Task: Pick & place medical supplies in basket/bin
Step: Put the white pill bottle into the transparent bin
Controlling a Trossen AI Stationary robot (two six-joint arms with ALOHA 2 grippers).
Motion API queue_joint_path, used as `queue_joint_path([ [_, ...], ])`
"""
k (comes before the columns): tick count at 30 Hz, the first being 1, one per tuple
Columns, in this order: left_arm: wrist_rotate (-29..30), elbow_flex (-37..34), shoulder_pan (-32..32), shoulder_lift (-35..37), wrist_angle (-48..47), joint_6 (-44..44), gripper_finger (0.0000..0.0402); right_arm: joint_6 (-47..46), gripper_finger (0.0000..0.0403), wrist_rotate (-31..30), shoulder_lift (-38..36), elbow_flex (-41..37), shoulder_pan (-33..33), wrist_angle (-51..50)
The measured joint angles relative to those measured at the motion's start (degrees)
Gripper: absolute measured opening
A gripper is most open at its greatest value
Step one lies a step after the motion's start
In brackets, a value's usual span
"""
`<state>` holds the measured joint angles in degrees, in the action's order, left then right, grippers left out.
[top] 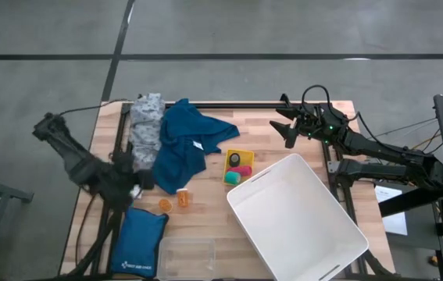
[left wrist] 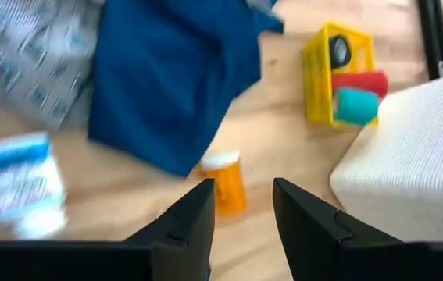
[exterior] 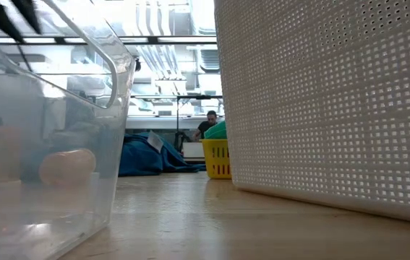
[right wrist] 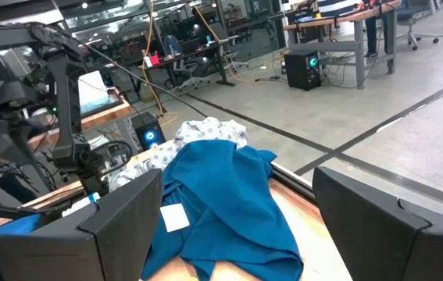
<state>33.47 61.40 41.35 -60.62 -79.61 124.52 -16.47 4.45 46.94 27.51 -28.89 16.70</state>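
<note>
My left gripper [top: 144, 185] [left wrist: 242, 191] is open above the table's left part, its fingers high above and to the left of an orange pill bottle [left wrist: 225, 183] [top: 183, 200] lying on the wood, without touching it. A second orange bottle [top: 164, 205] lies close by, and a white bottle with a blue label [left wrist: 22, 183] lies to the left. The blue cloth garment [top: 186, 144] [right wrist: 221, 203] lies crumpled against the grey dotted cloth [top: 147, 125]. Pink [left wrist: 359, 82], teal [left wrist: 356, 105] and dark [left wrist: 340, 51] rolls sit in a small yellow basket [top: 239, 165]. My right gripper [top: 282, 123] [right wrist: 237, 183] waits open near the far right.
A big white perforated bin [top: 299, 218] [exterior: 327, 101] takes up the table's near right. A clear plastic container [top: 186, 254] [exterior: 45, 144] and a blue padded pouch [top: 139, 242] lie at the near edge. Bare wood shows between the orange bottles and the bin.
</note>
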Motion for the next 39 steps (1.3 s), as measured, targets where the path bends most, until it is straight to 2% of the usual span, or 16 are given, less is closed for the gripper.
queue_joint_path([
  [4, 0.00, 0.44, 8.67, -4.71, -3.78, 15.27, 0.0136, 0.00, 0.0325, 0.00, -0.04, 0.00, 0.00, 0.01],
  [7, -0.80, 0.22, 12.36, -8.23, -4.36, 22.33, 0.0136, 0.00, 0.0325, 0.00, -0.04, 0.00, 0.01, 0.01],
  [11, -8.40, 0.23, 14.57, -10.92, -4.33, 26.76, 0.0136, 0.00, 0.0325, 0.00, -0.04, 0.00, 0.00, -0.01],
  [18, -12.02, 0.24, 14.60, -12.81, -3.78, 28.06, 0.0134, 0.01, 0.0325, 0.00, -0.04, 0.00, -0.01, -0.02],
  [23, -18.29, 0.18, 14.60, -15.26, -5.19, 30.40, 0.0134, 0.00, 0.0325, 0.00, -0.04, 0.00, 0.00, 0.00],
  [31, -18.55, 0.18, 14.93, -19.86, -6.29, 29.97, 0.0134, 0.01, 0.0325, 0.00, -0.04, 0.00, 0.00, -0.01],
  [39, -19.14, 0.07, 14.97, -22.19, -7.53, 25.84, 0.0134, 0.00, 0.0325, 0.00, -0.04, 0.00, -0.02, 0.01],
])
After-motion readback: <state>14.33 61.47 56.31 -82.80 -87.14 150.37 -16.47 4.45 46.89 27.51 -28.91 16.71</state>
